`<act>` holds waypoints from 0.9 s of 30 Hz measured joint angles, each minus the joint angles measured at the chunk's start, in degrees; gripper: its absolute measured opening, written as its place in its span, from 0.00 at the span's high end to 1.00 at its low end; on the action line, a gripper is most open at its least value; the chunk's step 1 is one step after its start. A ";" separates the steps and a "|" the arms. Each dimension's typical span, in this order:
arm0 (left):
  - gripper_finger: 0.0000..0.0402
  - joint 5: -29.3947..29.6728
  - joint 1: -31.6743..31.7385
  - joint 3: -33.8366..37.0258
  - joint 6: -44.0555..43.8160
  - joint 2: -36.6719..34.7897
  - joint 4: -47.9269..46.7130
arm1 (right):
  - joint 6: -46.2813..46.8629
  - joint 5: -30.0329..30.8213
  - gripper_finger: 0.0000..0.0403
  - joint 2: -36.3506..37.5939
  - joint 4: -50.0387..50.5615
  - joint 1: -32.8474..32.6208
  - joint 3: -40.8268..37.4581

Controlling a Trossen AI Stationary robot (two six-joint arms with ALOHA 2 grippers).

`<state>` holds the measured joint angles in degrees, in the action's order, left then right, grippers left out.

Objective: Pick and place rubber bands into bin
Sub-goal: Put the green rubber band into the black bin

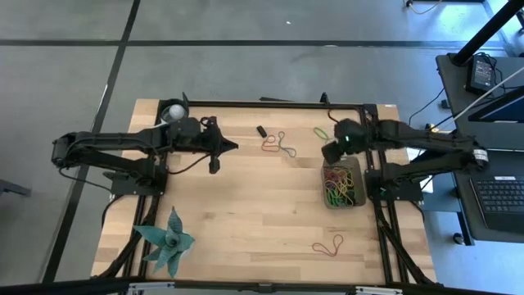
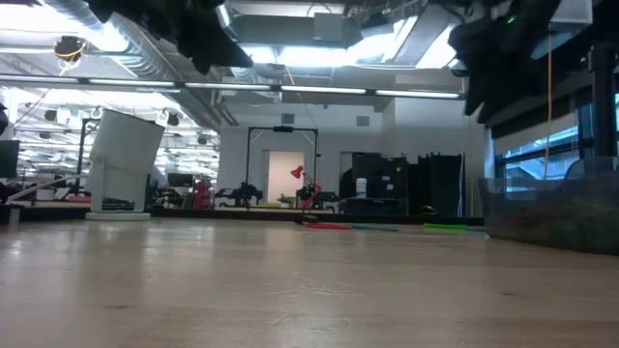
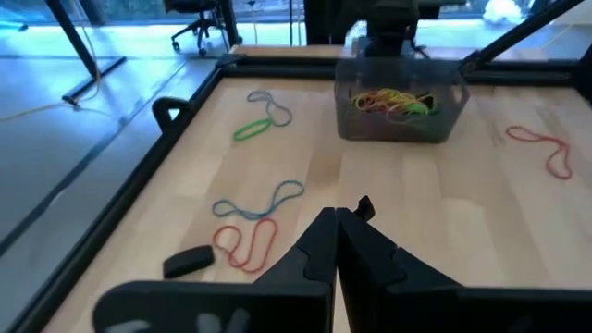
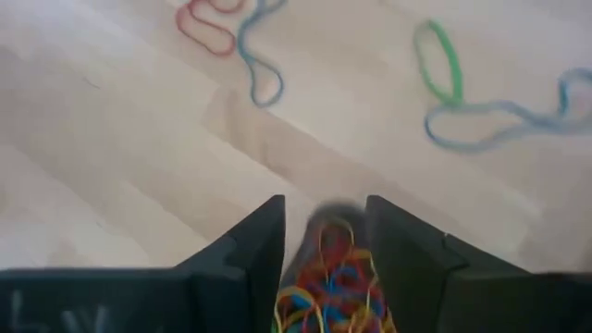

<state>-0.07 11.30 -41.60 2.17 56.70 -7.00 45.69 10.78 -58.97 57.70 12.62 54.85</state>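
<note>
The bin (image 1: 341, 183), a small dark grey tray, sits near the table's right edge and already holds a tangle of yellow, red and green rubber bands (image 1: 338, 185). The right gripper (image 1: 334, 151) hovers just over the bin's far rim, fingers parted with nothing between them, so a drop looks finished and the next pick is due. Loose bands remain: a red and blue pair (image 1: 277, 144) well to the bin's left beside a small black oblong piece (image 1: 261, 130), a green band (image 1: 321, 132) just beyond the bin's far end, and a red band (image 1: 328, 245) on the bin's near side. The left gripper (image 1: 224, 147) waits farther left of the bin, fingers pressed together, empty. The green band seems the nearest target, though the black table frame (image 1: 270, 104) close behind it limits approach room; the boards left of the bin are open.
</note>
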 joint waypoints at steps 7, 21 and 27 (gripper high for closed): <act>0.99 1.42 0.99 0.00 0.51 0.79 0.39 | -20.67 -9.90 0.62 -8.86 -9.34 16.80 0.08; 0.99 10.71 0.99 0.00 0.04 7.56 8.13 | -51.33 -13.19 0.62 -36.28 -6.24 29.54 11.44; 0.99 10.69 0.97 0.00 -7.65 12.27 9.95 | -58.18 -10.46 0.62 -43.67 -8.66 30.48 13.22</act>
<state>10.62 12.28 -41.60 -5.48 68.96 2.95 -12.49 0.32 -102.64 49.04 43.09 68.07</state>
